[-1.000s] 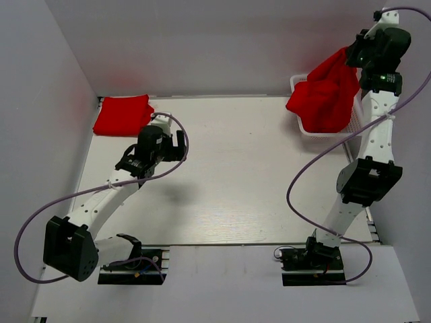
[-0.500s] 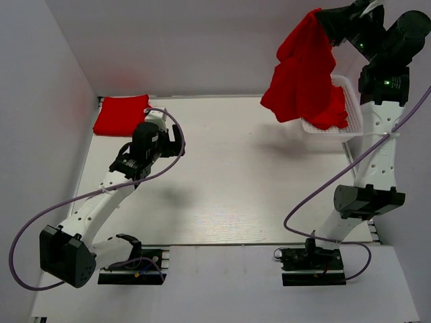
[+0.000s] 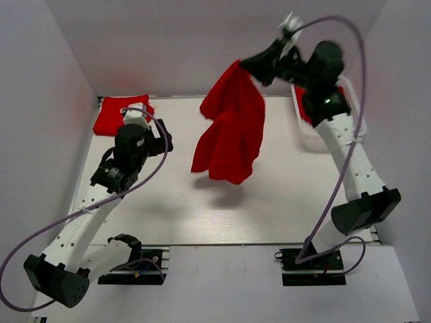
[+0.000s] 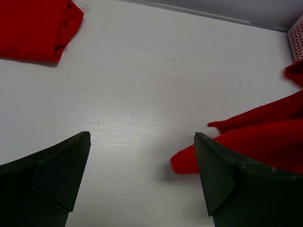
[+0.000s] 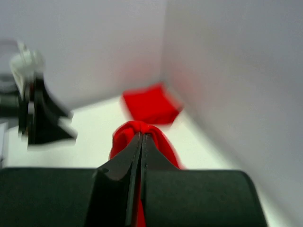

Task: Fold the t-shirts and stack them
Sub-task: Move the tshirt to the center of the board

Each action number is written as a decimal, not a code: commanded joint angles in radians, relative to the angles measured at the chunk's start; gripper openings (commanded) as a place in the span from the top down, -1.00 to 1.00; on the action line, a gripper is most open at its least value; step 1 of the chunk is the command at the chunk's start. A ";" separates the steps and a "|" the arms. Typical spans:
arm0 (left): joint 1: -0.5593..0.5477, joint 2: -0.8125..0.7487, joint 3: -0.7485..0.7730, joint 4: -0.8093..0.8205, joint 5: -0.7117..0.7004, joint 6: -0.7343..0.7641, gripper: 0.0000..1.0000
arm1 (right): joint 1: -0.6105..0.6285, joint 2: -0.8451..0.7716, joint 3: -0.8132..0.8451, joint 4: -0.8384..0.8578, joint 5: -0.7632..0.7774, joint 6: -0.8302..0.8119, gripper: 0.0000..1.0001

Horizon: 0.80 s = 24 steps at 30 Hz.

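A t-shirt is held pinched between the closed fingers of the right gripper and hung above the middle of the table. The left gripper is spread wide, with nothing held. A folded t-shirt is laid at ten o'clock.

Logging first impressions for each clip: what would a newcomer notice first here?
A loose red t-shirt dangles in mid-air above the middle of the table, pinched at its top by the right gripper held high. A folded red t-shirt lies in the far left corner, with the open, empty left gripper close beside it.
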 commanded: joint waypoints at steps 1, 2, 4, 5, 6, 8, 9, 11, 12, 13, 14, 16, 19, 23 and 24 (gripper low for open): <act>0.005 -0.039 0.007 -0.059 -0.047 -0.056 -1.00 | 0.083 -0.071 -0.315 0.082 0.120 -0.081 1.00; 0.005 -0.050 0.007 -0.071 -0.047 -0.067 -1.00 | 0.100 -0.095 -0.454 0.122 0.137 -0.062 1.00; 0.005 -0.059 -0.002 -0.072 -0.047 -0.067 -1.00 | 0.146 -0.108 -0.614 0.248 0.174 -0.051 1.00; 0.005 -0.068 -0.002 -0.084 -0.047 -0.078 -1.00 | 0.160 -0.106 -0.728 0.258 0.212 -0.051 1.00; 0.005 -0.069 -0.012 -0.093 -0.047 -0.087 -1.00 | 0.192 -0.093 -0.763 0.260 0.235 -0.048 1.00; 0.005 -0.078 -0.036 -0.111 -0.059 -0.117 -1.00 | 0.214 -0.038 -0.826 0.283 0.292 -0.027 1.00; 0.005 -0.078 -0.047 -0.111 -0.059 -0.118 -1.00 | 0.232 -0.015 -0.863 0.260 0.297 -0.022 0.71; 0.005 -0.078 -0.070 -0.121 -0.037 -0.118 -1.00 | 0.243 0.019 -0.851 0.200 0.306 -0.016 0.03; 0.005 -0.067 -0.070 -0.121 -0.028 -0.128 -1.00 | 0.255 0.053 -0.836 0.152 0.327 -0.022 -0.80; 0.005 -0.058 -0.070 -0.130 -0.016 -0.128 -1.00 | 0.257 0.058 -0.826 0.139 0.338 -0.027 -0.81; 0.005 -0.058 -0.070 -0.130 -0.016 -0.128 -1.00 | 0.260 0.052 -0.814 0.133 0.367 -0.027 -0.81; 0.005 -0.047 -0.070 -0.144 -0.007 -0.137 -1.00 | 0.263 0.000 -0.803 0.125 0.415 -0.022 -0.81; 0.005 -0.047 -0.082 -0.165 -0.007 -0.162 -1.00 | 0.257 -0.095 -0.790 0.093 0.534 -0.001 -0.81; 0.005 -0.067 -0.145 -0.176 0.003 -0.185 -1.00 | 0.257 -0.211 -0.803 -0.035 0.691 0.042 -0.81; 0.005 -0.067 -0.160 -0.176 0.024 -0.185 -1.00 | 0.260 -0.255 -0.831 -0.053 0.714 0.065 -0.81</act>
